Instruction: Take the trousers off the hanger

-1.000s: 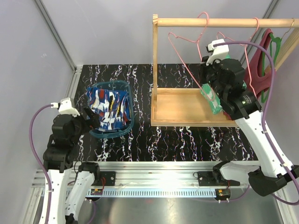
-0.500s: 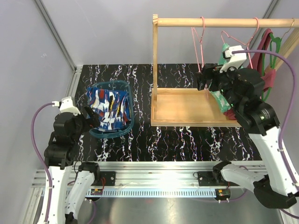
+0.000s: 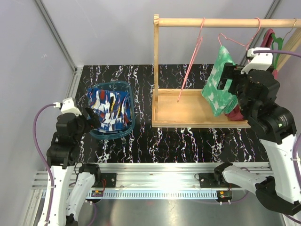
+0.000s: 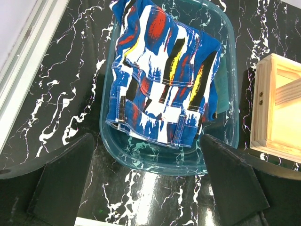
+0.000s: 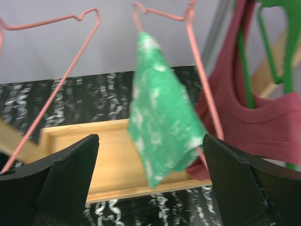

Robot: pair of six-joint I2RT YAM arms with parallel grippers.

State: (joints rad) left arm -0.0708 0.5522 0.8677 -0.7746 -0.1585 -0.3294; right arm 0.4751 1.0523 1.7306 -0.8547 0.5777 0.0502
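- Down by my left arm, the left gripper (image 4: 149, 188) is spread wide and holds nothing. The blue trousers (image 4: 162, 75) lie in the tub (image 4: 229, 141) under it.
- Farther out, the right gripper (image 5: 150, 155) is spread wide too. It faces the green trousers (image 5: 162, 122) on the pink hanger (image 5: 203, 70).
- If I pinch the wire too, the hanger could come off the rail (image 3: 225, 21).
- The red top (image 5: 256, 122) hangs just beside, so I might grab it by mistake.
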